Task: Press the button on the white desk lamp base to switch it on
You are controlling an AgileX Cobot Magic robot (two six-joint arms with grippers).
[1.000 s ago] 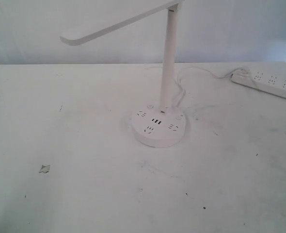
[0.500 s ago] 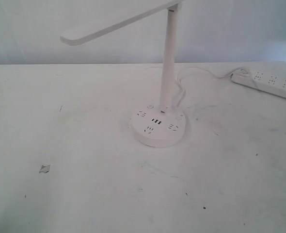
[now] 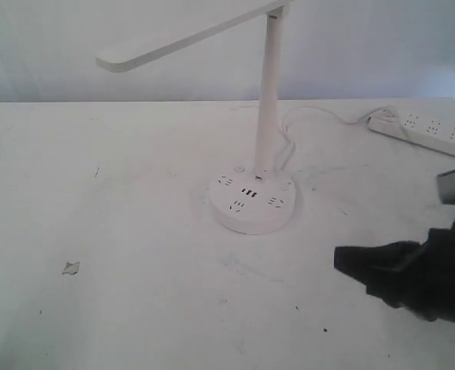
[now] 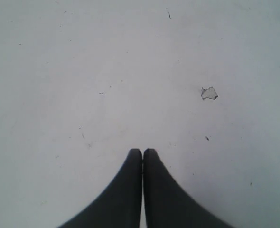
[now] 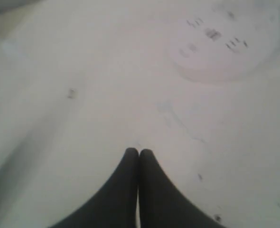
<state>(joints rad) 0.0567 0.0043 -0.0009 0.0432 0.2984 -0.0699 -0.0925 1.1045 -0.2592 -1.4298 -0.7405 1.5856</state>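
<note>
The white desk lamp (image 3: 267,92) stands mid-table, its slim pole rising from the round white desk lamp base (image 3: 252,202), whose top carries socket slots and three dark USB ports. The long flat head (image 3: 185,35) reaches to the upper left. In the right wrist view the base (image 5: 225,42) shows blurred, some way beyond the fingertips. My right gripper (image 3: 339,259) is shut and empty, hovering right of and nearer than the base, apart from it; it also shows as (image 5: 138,153). My left gripper (image 4: 142,153) is shut over bare table and does not appear in the exterior view.
A long white power strip (image 3: 424,132) lies at the back right, with a white cord (image 3: 312,116) looping toward the lamp pole. A small chip in the white tabletop (image 3: 71,267) sits at the left, also seen as a chip (image 4: 209,93). Small dark specks dot the table.
My right arm has come into the exterior view from the right edge, its shut gripper pointing left toward the lamp base. The lamp and power strip have not moved.
</note>
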